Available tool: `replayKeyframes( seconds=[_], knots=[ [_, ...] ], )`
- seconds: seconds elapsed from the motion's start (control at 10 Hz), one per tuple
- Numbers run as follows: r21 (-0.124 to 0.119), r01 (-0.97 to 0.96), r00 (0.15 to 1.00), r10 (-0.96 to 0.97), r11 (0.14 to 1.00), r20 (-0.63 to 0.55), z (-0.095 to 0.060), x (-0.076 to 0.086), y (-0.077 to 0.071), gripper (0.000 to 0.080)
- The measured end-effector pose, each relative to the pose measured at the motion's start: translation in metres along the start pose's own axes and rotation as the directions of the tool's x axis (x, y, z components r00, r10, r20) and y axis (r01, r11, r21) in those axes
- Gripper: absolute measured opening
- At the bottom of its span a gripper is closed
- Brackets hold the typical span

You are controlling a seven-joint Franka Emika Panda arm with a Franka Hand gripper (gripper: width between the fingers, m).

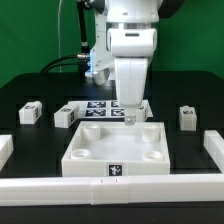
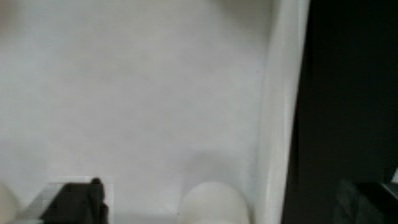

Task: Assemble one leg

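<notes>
From the exterior view's left: a side rail (image 1: 6,150) lies at the table (image 1: 40,92) edge. Next is the far-left leg (image 1: 30,113), lying free w/ its tag showing. The second leg (image 1: 65,116) sits just beside the far corner of the white panel (image 1: 100,150); can't tell if they touch. The marker board (image 1: 98,106) is behind them. The panel lies flat mid-table w/ round sockets at its corners. The hand (image 1: 130,116) hangs low over the panel's far corner on the exterior view's right. The wrist view shows one dark fingertip (image 2: 75,203) off to a side w/ pale panel next to it and nothing pinched. So the hand looks spread & empty, tho the other fingertip is lost against the dark. The third leg is behind the hand. Well apart to the right lies the fourth, then the opposite rail (image 1: 214,150). The legs are prob. light, stiff plastic, smooth so a bit slippery. Best hold is across two flat opposite faces at mid-length, then turned upright for the socket. The table is flat, matte black, w/ a front rail (image 1: 110,188) along the near edge. There's free room round the far-left & fourth legs, less by the second. A green backdrop (image 1: 30,40) stands behind.
</notes>
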State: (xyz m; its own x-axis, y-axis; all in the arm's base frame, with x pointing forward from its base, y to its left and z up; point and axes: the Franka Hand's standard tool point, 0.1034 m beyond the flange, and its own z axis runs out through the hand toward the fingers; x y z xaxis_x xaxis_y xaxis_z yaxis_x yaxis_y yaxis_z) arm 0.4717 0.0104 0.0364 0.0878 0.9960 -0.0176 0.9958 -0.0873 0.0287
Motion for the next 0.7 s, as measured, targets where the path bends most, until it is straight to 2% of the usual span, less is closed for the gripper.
replayKeyframes(
  seconds=[0.2,0.3,0.5,0.6,0.7],
  knots=[
    [0.050,-0.019,1.000,0.019,0.999,0.003,0.021,-0.003,-0.012,0.0650],
    [0.058,-0.021,1.000,0.020,0.998,0.003,0.026,-0.004,-0.013,0.0650],
    [0.065,-0.019,1.000,0.019,0.998,0.003,0.029,-0.004,-0.016,0.0650],
    [0.061,-0.025,1.000,0.025,0.998,0.004,0.027,-0.003,-0.014,0.0650],
    [0.058,-0.029,1.000,0.029,0.998,0.004,0.026,-0.003,-0.013,0.0527]
  ],
)
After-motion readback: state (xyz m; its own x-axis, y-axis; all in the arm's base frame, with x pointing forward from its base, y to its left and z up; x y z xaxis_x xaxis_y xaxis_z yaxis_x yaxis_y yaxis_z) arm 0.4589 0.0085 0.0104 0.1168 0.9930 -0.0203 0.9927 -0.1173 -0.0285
